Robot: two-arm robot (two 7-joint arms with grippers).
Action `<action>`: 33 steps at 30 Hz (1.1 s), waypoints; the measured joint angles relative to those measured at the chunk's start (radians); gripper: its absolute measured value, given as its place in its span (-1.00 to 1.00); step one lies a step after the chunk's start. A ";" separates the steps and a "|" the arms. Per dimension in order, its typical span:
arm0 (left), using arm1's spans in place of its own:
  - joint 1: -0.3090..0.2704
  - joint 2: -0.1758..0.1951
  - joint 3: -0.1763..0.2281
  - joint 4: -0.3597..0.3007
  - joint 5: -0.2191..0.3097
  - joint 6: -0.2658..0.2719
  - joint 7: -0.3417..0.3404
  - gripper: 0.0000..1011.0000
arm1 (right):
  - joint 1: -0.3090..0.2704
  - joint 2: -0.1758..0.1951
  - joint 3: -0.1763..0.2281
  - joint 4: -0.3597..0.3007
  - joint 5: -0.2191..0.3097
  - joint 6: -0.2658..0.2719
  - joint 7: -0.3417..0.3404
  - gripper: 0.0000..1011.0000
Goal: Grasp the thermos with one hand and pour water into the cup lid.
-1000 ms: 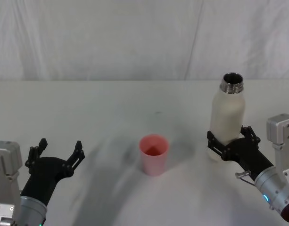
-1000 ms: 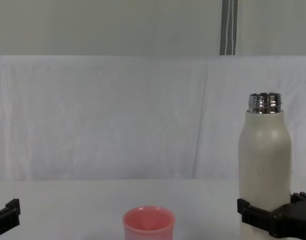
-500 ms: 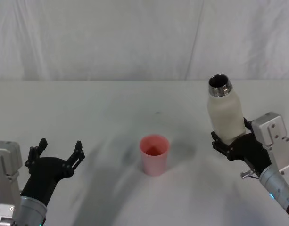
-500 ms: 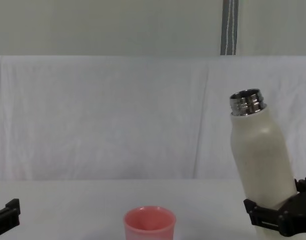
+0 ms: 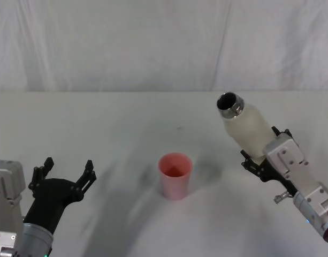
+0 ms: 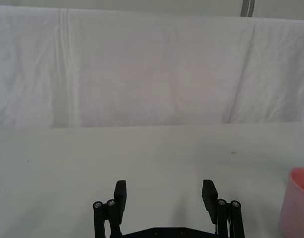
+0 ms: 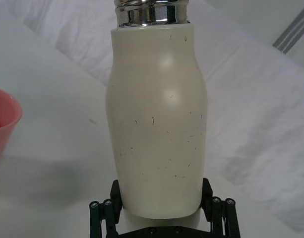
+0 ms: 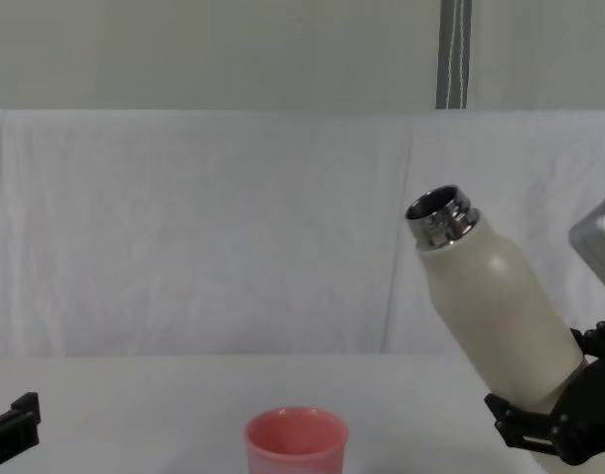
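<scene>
Now right hand (image 5: 262,158) clamps tilted thermos (image 5: 245,128)

The thermos (image 7: 156,119) mouth is in full view.

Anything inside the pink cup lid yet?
The head view looks into the cup lid: just its pink bottom, no water visible, though the near wall hides part of it. The thermos, tilted in the right claw, isn't over it.
</scene>
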 joint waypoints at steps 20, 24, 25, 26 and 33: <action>0.000 0.000 0.000 0.000 0.000 0.000 0.000 0.98 | -0.003 0.013 -0.035 -0.018 -0.235 0.027 -0.013 0.88; 0.000 0.000 0.000 0.000 0.000 0.000 0.000 0.98 | -0.009 0.012 -0.037 -0.020 -0.278 0.032 -0.019 0.88; 0.000 0.000 0.000 0.000 0.000 0.000 0.000 0.98 | -0.009 0.012 -0.037 -0.020 -0.278 0.032 -0.019 0.88; 0.000 0.000 0.000 0.000 0.000 0.000 0.000 0.98 | -0.011 0.011 -0.037 -0.020 -0.290 0.034 -0.022 0.88; 0.000 0.000 0.000 0.000 0.000 0.000 0.000 0.98 | -0.017 0.013 -0.041 -0.023 -0.354 0.040 -0.035 0.88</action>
